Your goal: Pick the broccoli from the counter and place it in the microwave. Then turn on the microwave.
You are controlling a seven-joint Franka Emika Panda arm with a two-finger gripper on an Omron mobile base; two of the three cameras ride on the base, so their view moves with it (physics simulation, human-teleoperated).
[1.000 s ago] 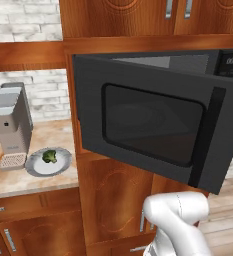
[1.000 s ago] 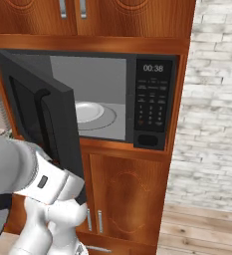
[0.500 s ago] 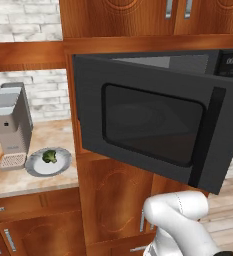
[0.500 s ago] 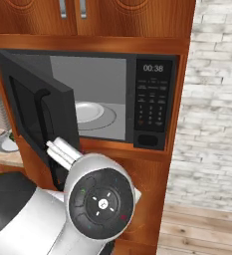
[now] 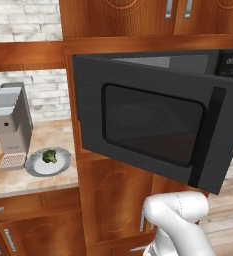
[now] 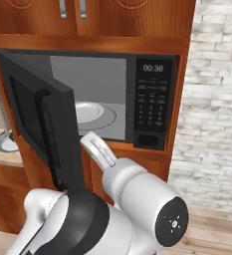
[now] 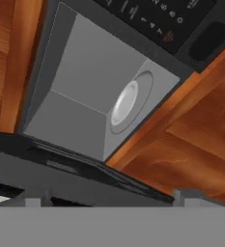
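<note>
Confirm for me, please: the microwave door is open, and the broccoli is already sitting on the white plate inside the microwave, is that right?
Not quite. The microwave door is open, but the broccoli is not inside it; it sits on the round grey plate on the counter, beside the coffee machine, as the left base view shows. The white plate inside the microwave holds nothing.

I'm counting one small dark-green broccoli floret (image 5: 49, 156), one round grey plate (image 5: 36, 168), one big black microwave (image 5: 158, 125), one grey boxy coffee machine (image 5: 10, 124).

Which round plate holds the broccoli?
The grey plate on the counter, beside the coffee machine; the microwave's white plate is bare.
</note>
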